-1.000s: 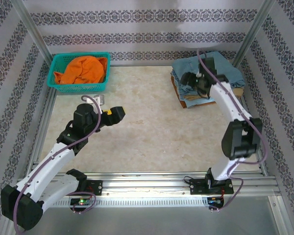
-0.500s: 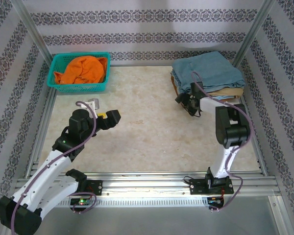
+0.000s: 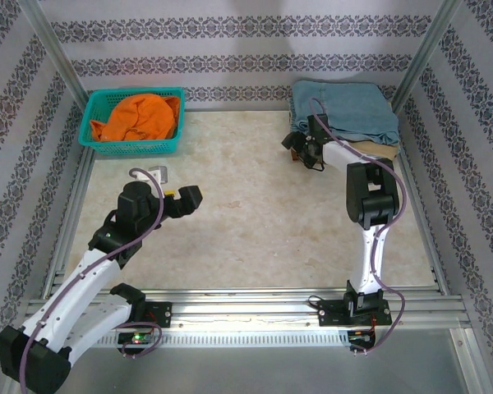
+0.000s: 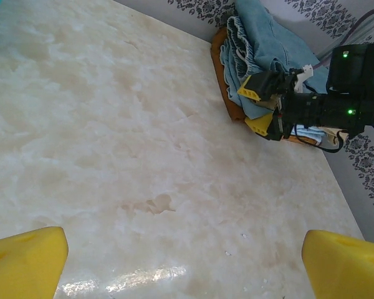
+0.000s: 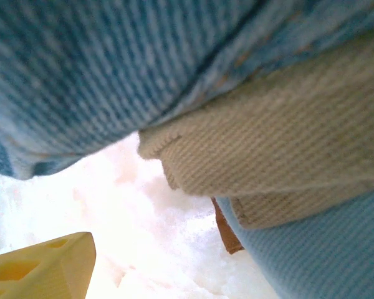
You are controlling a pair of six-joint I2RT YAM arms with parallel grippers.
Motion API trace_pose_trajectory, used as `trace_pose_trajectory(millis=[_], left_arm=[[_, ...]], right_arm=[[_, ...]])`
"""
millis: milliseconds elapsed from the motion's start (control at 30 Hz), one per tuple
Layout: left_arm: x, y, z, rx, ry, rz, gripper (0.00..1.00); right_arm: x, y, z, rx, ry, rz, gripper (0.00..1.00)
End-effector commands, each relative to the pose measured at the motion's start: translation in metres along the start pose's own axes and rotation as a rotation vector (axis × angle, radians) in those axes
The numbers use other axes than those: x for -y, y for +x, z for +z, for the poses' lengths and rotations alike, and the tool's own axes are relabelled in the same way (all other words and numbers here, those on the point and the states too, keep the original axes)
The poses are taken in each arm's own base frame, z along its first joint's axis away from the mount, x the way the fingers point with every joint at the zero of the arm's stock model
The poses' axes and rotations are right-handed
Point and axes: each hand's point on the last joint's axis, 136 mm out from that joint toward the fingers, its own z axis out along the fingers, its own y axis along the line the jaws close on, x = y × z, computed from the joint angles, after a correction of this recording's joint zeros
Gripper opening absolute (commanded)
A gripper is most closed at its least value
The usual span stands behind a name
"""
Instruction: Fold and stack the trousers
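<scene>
1. The right claw (image 3: 294, 149) has its yellow foam fingers parted by a modest gap, and no cloth is seen clamped between them. Its wrist view shows one blocky finger (image 5: 40, 268) low over the white surface.
2. Just beside that claw, on its far side, lie the jeans (image 3: 345, 111). They are faded blue denim with a coarse diagonal weave, folded into a thick slab whose layered edges face the claw.
3. Under the jeans are the khakis (image 5: 287, 124), tan twill, with a stitched, hemmed corner jutting out towards the claw. Below them a thin brown strip (image 5: 223, 233) shows.
4. The pile rests on the pale, marbled worktop (image 3: 255, 213), beyond the claw and close to the patterned wall (image 3: 230, 49).
5. The right arm (image 3: 370, 205), made of white links and black joints, rises from its base and bends at the elbow. Its forearm angles away to the left, so the claw lies sideways at the pile's edge.
6. The left claw (image 3: 189, 197) is spread wide and empty, with its yellow fingertips (image 4: 26, 260) far apart. It hangs over bare worktop and faces the pile, well apart from it.
7. The left arm (image 3: 90, 263) slants outward from its base and is bent at the wrist, with a purple cable looping over it.
8. Beyond that claw, to its left, stands a teal mesh basket (image 3: 131, 147) holding crumpled orange cloth (image 3: 140, 115).
</scene>
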Motion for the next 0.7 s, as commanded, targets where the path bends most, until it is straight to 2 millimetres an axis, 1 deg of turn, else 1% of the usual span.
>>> trace_pose_trajectory(millis=[0,33,133,200,233,267,300,333,400,433,467,500,533,567,600,633,667], left_arm=[[0.008,-0.013,-0.006,0.025,0.02,0.027,0.97],[0.009,-0.014,-0.008,0.028,0.021,0.029,0.97],[0.009,-0.015,-0.013,0.031,0.015,0.042,0.97],[0.009,-0.02,-0.02,0.038,-0.007,0.058,1.0],[0.008,-0.022,-0.024,0.04,-0.022,0.071,1.0],[0.009,-0.027,-0.029,0.046,-0.039,0.094,1.0],[0.006,-0.034,-0.035,0.049,-0.083,0.109,1.0],[0.0,-0.039,-0.041,0.047,-0.144,0.114,1.0],[-0.014,-0.058,-0.056,0.062,-0.3,0.117,1.0],[-0.019,-0.066,-0.06,0.074,-0.353,0.12,1.0],[-0.027,-0.074,-0.064,0.097,-0.417,0.12,1.0],[-0.034,-0.078,-0.066,0.122,-0.465,0.111,1.0],[-0.037,-0.08,-0.064,0.14,-0.475,0.125,1.0],[-0.039,-0.081,-0.06,0.153,-0.475,0.146,1.0],[-0.045,-0.081,-0.059,0.179,-0.499,0.152,1.0],[-0.053,-0.081,-0.056,0.208,-0.526,0.163,1.0],[-0.057,-0.079,-0.05,0.227,-0.524,0.19,1.0]], right_arm=[[-0.003,-0.002,-0.018,0.026,-0.008,-0.047,0.78],[-0.003,-0.001,-0.024,0.028,-0.01,-0.052,0.78],[-0.007,0.007,-0.054,0.036,-0.019,-0.097,0.79],[-0.015,0.016,-0.082,0.037,-0.044,-0.143,0.81],[-0.02,0.021,-0.097,0.042,-0.054,-0.172,0.82],[-0.029,0.029,-0.115,0.051,-0.077,-0.221,0.84],[-0.036,0.038,-0.132,0.061,-0.085,-0.286,0.95],[-0.044,0.045,-0.154,0.09,-0.079,-0.352,0.98],[-0.062,0.066,-0.196,0.155,-0.078,-0.51,0.98],[-0.069,0.074,-0.212,0.187,-0.091,-0.565,0.98],[-0.078,0.086,-0.234,0.243,-0.113,-0.639,0.98],[-0.085,0.096,-0.254,0.303,-0.135,-0.702,0.98],[-0.092,0.106,-0.274,0.353,-0.176,-0.753,0.98],[-0.093,0.113,-0.287,0.395,-0.202,-0.769,0.98],[-0.093,0.117,-0.299,0.45,-0.232,-0.767,0.98],[-0.09,0.119,-0.304,0.51,-0.25,-0.776,0.98],[-0.084,0.12,-0.304,0.55,-0.249,-0.801,0.98]])
